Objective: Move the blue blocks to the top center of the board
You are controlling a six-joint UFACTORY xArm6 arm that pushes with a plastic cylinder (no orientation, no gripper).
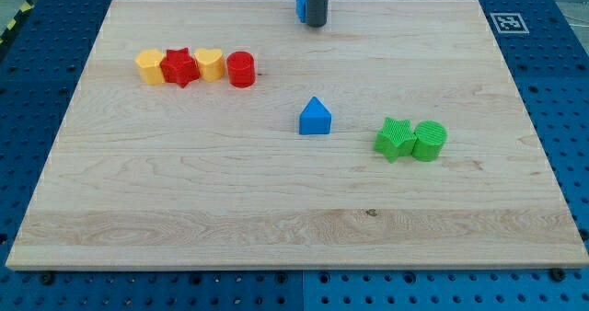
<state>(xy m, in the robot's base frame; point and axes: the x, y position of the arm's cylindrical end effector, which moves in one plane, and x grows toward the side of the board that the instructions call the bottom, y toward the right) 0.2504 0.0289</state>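
Blue is the colour to track: one blue block (300, 5), shape not readable because my rod covers most of it, sits at the top centre of the wooden board (276, 201), and a second blue block, house-shaped (316, 117), lies near the middle of the board.

My tip (316, 23) rests against the right side of the upper blue block, touching or just beside it. There is no gripper on this rig; the rod only pushes, so nothing is grasped or released.

Judgement: the upper block appears placed; the house-shaped block is the remaining item. It lies well below my tip, almost straight down the view. To do this well, I would route the tip around that block, not across it, arrive at its lower face, then push upward through its centre line. The red cylinder (241, 70) and the green star (396, 138) are clear of that lane.
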